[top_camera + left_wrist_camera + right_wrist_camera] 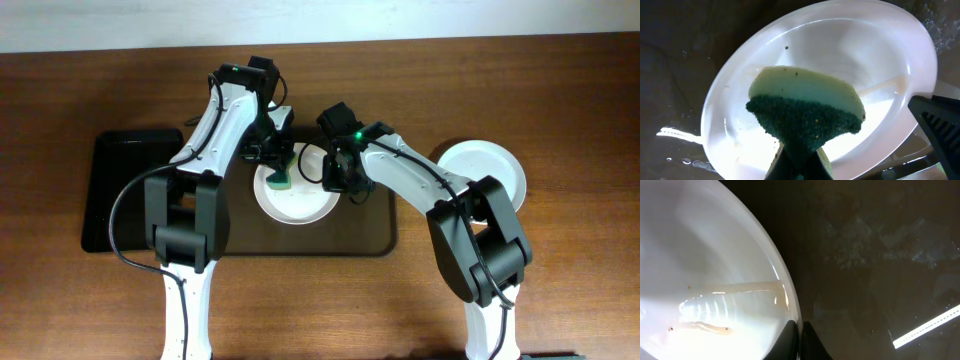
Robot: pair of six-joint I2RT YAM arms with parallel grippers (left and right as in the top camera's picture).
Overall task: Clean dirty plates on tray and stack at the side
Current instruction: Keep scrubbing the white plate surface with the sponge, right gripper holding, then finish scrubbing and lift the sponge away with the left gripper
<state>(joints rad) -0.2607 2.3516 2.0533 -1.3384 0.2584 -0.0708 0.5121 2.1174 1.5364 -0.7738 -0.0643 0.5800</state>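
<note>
A white plate (300,203) lies on the dark brown tray (370,238) in the overhead view. My left gripper (278,172) is shut on a green-and-yellow sponge (805,110) and holds it against the plate (840,45), which carries a few small crumbs. My right gripper (335,178) is shut on the plate's right rim (792,322); the plate's inside (700,280) shows small brown specks. Another white plate (490,165) sits on the table to the right of the tray, partly hidden by my right arm.
A smaller black tray (120,190) lies at the left of the table. Both arms cross over the brown tray's middle. Wood table surface (330,310) shows in front of the tray.
</note>
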